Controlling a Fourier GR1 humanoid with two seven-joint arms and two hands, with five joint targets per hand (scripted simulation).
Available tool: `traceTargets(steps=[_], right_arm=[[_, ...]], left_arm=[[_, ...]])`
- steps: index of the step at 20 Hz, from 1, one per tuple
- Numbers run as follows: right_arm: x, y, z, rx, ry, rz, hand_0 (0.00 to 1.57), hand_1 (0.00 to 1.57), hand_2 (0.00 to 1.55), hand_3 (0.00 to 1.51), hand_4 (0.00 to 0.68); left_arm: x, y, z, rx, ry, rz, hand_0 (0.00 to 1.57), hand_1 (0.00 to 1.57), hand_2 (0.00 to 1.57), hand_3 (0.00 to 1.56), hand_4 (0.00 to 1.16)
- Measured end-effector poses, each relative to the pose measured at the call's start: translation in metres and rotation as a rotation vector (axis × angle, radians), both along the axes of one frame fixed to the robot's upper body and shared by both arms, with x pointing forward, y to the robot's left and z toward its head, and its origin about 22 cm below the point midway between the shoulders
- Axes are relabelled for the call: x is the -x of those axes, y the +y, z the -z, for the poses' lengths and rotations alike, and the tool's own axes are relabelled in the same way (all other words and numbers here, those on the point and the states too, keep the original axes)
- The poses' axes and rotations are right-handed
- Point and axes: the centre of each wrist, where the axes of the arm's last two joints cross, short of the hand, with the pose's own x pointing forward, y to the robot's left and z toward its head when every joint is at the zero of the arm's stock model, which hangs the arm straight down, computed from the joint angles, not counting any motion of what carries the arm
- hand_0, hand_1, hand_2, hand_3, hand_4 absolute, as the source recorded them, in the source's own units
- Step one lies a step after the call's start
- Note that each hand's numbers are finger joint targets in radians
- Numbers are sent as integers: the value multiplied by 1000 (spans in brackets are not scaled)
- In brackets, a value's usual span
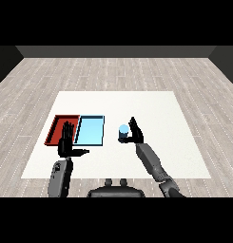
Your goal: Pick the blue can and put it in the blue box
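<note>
The blue can (123, 133) stands upright on the white table, right of the two trays. My right hand (134, 132) is right beside it on its right side, fingers pointing up and straight, thumb toward the can, not curled round it. The light blue tray (90, 130) lies left of the can with nothing in it. My left hand (66, 141) hovers over the near edge where the red and blue trays meet, fingers straight and thumb stuck out to the right.
The red tray (57, 126) lies against the blue tray's left side, partly hidden by my left hand. The white table (151, 104) stretches far behind and to the right of the can.
</note>
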Motion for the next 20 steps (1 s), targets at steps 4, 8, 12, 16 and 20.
traceTargets(steps=[4, 8, 12, 16, 20], right_arm=[[1, 1, 4, -11, -1, -11, 0, 0, 0, 0, 0], [-9, 7, 3, -11, -1, -16, 0, 0, 0, 0, 0], [-12, 12, 3, -6, -1, -25, 0, 0, 0, 0, 0], [-13, 16, 5, 0, 8, -31, 0, 0, 0, 0, 0], [-18, 16, 9, -11, 13, -52, 0, 0, 0, 0, 0]], left_arm=[[-1, -4, -5, -2, -4, -6, 0, 0, 0, 0, 0], [8, 3, -3, -5, 8, -14, 0, 0, 0, 0, 0], [9, 3, -6, -7, -3, -12, 0, 0, 0, 0, 0], [8, 0, -5, 0, -1, -6, 0, 0, 0, 0, 0], [4, 3, -9, 2, -3, -10, 0, 0, 0, 0, 0]])
